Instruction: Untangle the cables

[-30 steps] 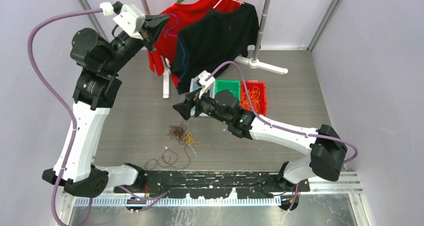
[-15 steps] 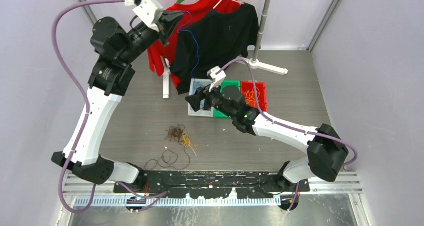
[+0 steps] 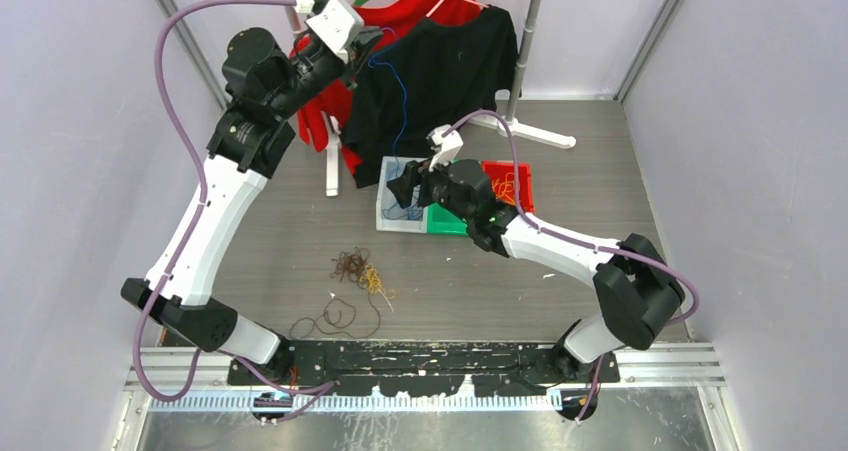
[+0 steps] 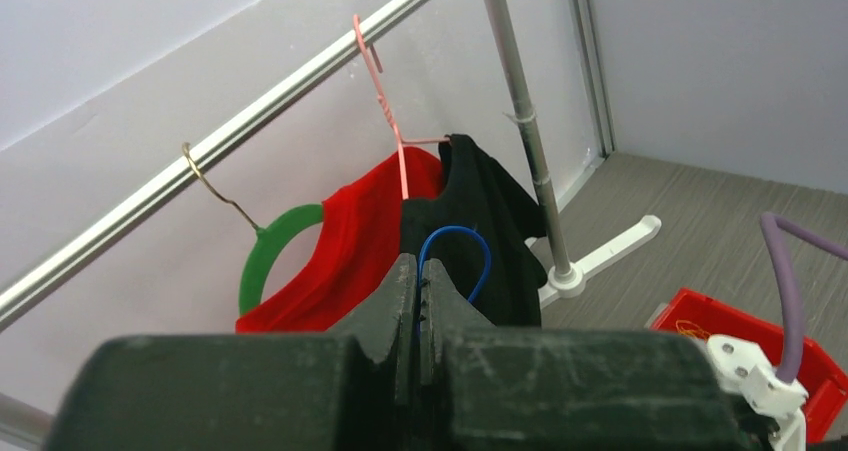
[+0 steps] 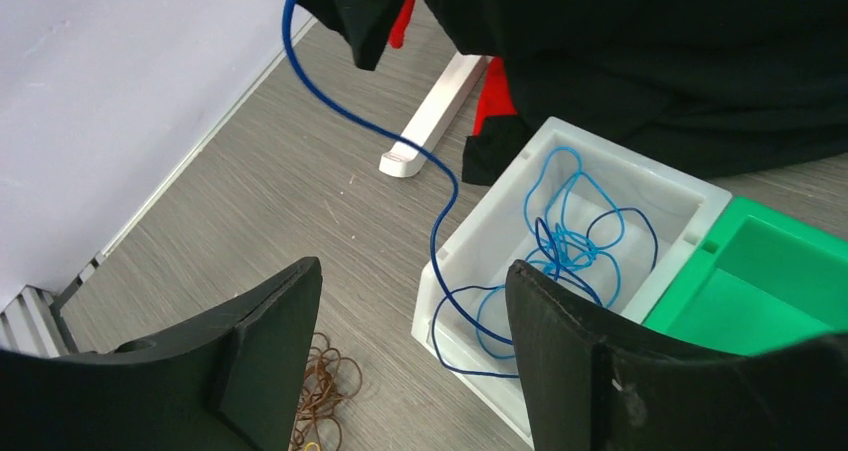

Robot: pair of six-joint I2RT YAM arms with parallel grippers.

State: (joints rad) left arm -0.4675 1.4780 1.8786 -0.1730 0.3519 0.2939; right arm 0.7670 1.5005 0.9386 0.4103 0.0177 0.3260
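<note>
Left gripper (image 4: 415,271) pinches the blue cable (image 5: 563,243) up by the shirts (image 3: 440,71) (jaws tight on it); its tail coils in the white bin (image 5: 690,196). Right gripper (image 5: 410,276) hovers there, wide and empty. Other cables (image 3: 358,268) lie on the floor (image 3: 280,221).

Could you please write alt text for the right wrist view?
A blue cable hangs down into a white bin and coils there, seen between the open jaws of the right gripper. A green bin adjoins it; black clothing hangs above.

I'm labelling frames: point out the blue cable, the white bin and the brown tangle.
blue cable (image 5: 565,243), right wrist view, coiled part
white bin (image 5: 655,186), right wrist view, far wall
brown tangle (image 3: 351,263), top view, its middle
</note>
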